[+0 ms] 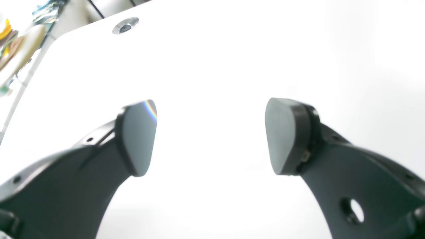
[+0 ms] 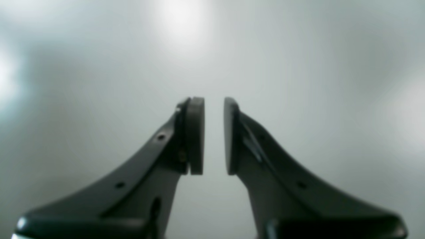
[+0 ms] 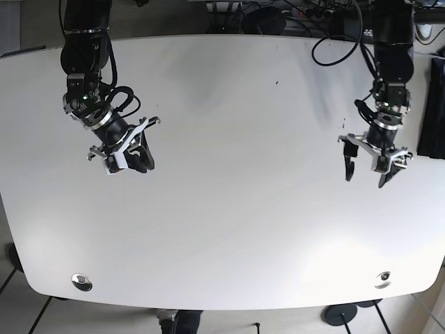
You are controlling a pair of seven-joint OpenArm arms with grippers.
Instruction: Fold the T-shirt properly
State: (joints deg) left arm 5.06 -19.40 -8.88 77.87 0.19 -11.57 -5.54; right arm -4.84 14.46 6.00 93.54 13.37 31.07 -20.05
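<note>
A dark T-shirt shows at the right edge of the base view. My left gripper (image 1: 211,132) is open and empty, its two grey pads wide apart above the bare white table (image 1: 212,59). In the base view it (image 3: 366,178) hangs over the table's right side. My right gripper (image 2: 214,132) holds nothing; its pads stand nearly together with a narrow gap. In the base view it (image 3: 139,164) is over the table's left side (image 3: 229,139).
Two metal grommets (image 3: 81,281) (image 3: 382,278) sit near the table's front corners; one shows in the left wrist view (image 1: 125,26). Cables (image 3: 327,28) lie behind the far edge. A dark T-shirt lies on the table at the right edge.
</note>
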